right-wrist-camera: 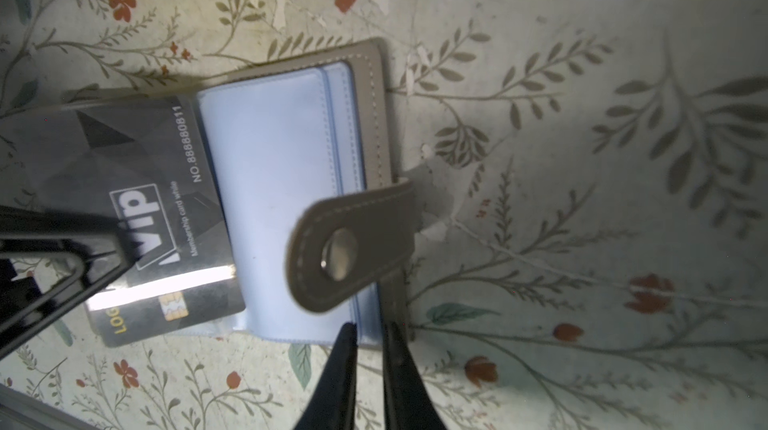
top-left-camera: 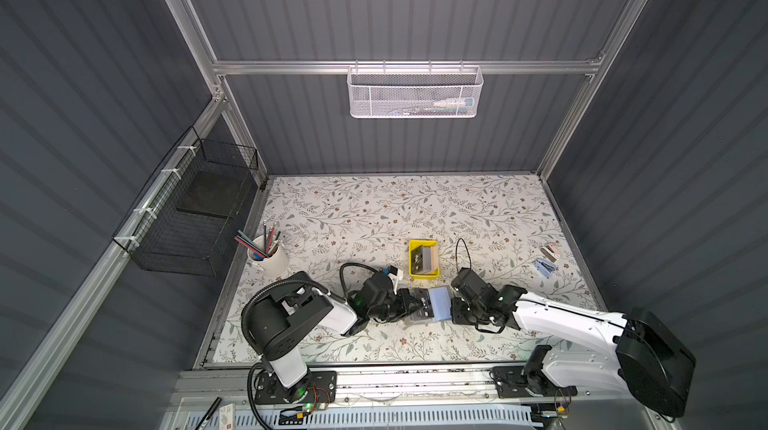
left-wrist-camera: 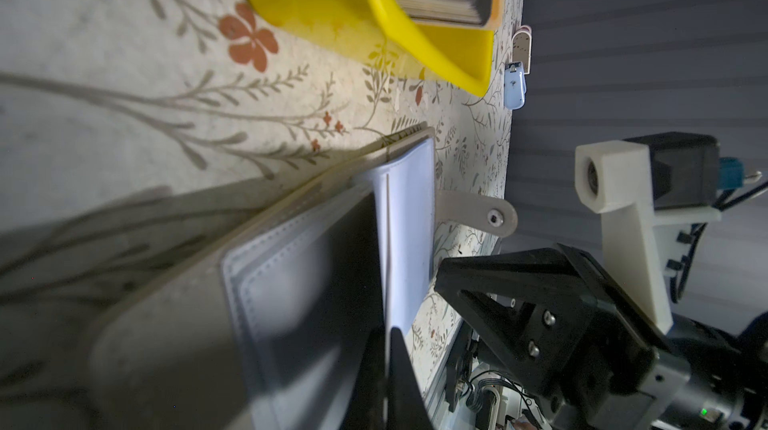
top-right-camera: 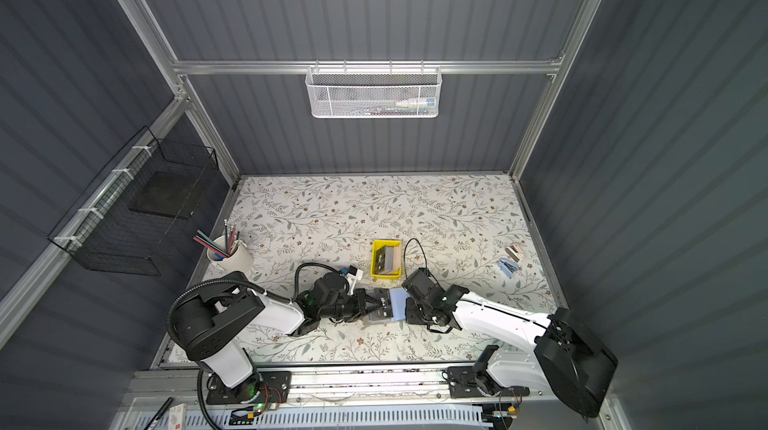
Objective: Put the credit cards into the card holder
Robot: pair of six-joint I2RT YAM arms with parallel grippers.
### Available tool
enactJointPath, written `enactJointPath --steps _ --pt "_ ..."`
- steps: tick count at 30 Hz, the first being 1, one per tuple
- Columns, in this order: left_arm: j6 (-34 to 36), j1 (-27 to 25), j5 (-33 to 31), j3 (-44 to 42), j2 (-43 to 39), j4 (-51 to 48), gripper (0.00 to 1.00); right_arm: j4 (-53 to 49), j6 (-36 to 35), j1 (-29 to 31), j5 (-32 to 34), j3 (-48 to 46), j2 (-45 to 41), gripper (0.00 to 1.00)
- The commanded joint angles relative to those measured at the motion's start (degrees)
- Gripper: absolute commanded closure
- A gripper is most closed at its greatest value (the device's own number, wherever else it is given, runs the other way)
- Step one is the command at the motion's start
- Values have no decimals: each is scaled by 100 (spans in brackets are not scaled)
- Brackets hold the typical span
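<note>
The left hand (top-left-camera: 415, 304) is clenched on one flat black plastic card (right-wrist-camera: 166, 182) with white "VIP" letters. The card lies over the left half of the open grey leather-like card holder (right-wrist-camera: 372, 87), against its pale blue see-through sleeves (right-wrist-camera: 270, 158). I cannot tell how far in it is. The right hand (right-wrist-camera: 370, 332) is partly open at the holder's edge, just beside the grey strap (right-wrist-camera: 353, 241) with one round metal snap. The holder lies on the bench between the two hands, near the front.

Just behind it sits one small yellow plastic tray (top-left-camera: 424, 276). In it is a stack of cards (top-left-camera: 420, 259), black ones with one tan one at the side. The thin edges are too many to count.

Far to the left stands one white round cup (top-left-camera: 270, 263) full of pencils (top-left-camera: 262, 241). Far to the right lie one pink clip (top-left-camera: 552, 251) and one blue clip (top-left-camera: 544, 266), near each other.

The bench (top-left-camera: 415, 207) has a pale cover with leaves and small flowers. Dark grey ribbed walls stand around it, with silver metal bars. One white mesh basket (top-left-camera: 374, 95) hangs on the back bar, holding small things I cannot make out. One black wire basket (top-left-camera: 178, 249) hangs on the left wall, with one dark flat slab (top-left-camera: 208, 195) in it.
</note>
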Motion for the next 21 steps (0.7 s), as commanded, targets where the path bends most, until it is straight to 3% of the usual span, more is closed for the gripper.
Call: enactJointPath --steps 1,21 --pt "-188 -30 93 -84 121 172 100 -244 130 -5 253 29 88 83" --pt "-320 -30 217 -85 -25 -138 100 -111 228 10 197 -150 280 84"
